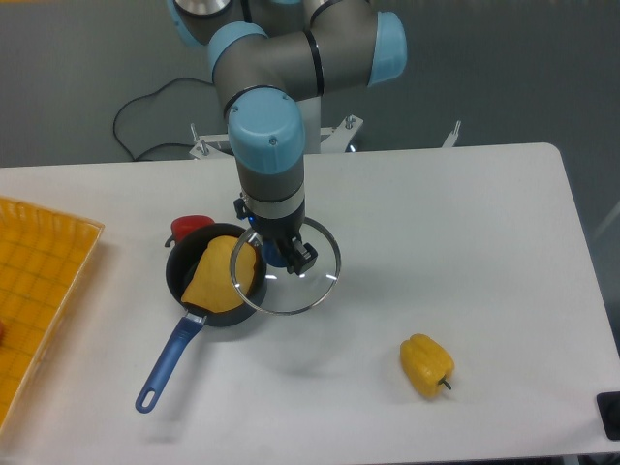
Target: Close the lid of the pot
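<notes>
**Lid held over the pot's right edge**

Fixed camera: the jaws (283, 254) are clamped on the blue knob of the lid (308, 281), which hangs level around them. The pot (197, 257), holding something yellow, sits just left and below on the desk (465, 223). Glass looks rigid, slick and breakable; the knob seems the safest hold.

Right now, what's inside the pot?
A yellow wedge-shaped object fills most of the pot. The lid, held by the gripper, overlaps the pot's right edge. The pot's bottom under the yellow object is hidden.
</notes>
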